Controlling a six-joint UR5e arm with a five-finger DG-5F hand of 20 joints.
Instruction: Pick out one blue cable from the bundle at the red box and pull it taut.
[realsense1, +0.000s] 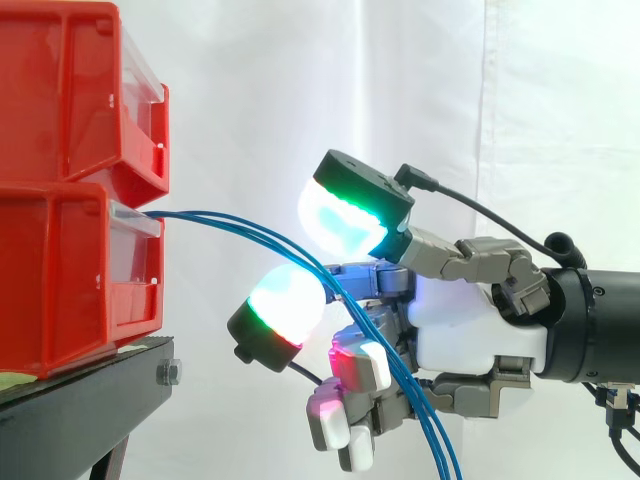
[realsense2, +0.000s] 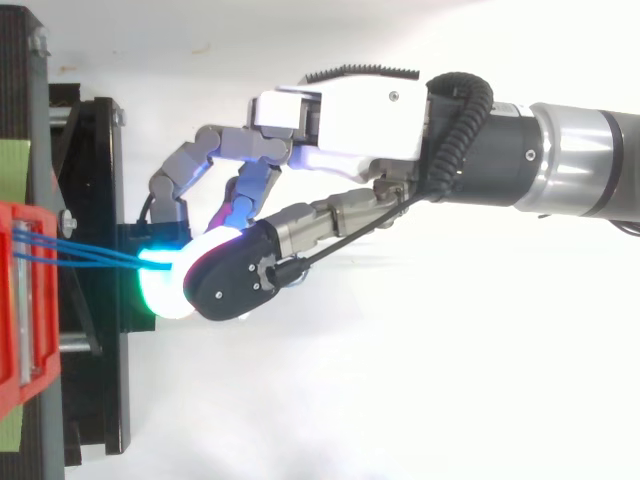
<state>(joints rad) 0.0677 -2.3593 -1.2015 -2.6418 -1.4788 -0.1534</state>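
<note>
Several thin blue cables (realsense1: 250, 232) leave the front of the lower red bin (realsense1: 70, 280) and sag down to the right, running off the bottom edge. My hand (realsense1: 470, 330) reaches in from the right, just short of the bin. Two glowing green-and-cyan fingertips (realsense1: 350, 210) stand apart, one above and one below the cables, which pass through the gap between them. The lower fingers are curled, with magenta pads, and the cables run across in front of them. From above, the cables (realsense2: 90, 255) reach the pads of the hand (realsense2: 350, 120). No cable is pinched.
A second red bin (realsense1: 70, 90) sits stacked on the lower one. Both rest on a black stand (realsense1: 90, 400) at the left, before a white curtain. Seen from above, the stand (realsense2: 100, 200) lies directly left of the fingertips.
</note>
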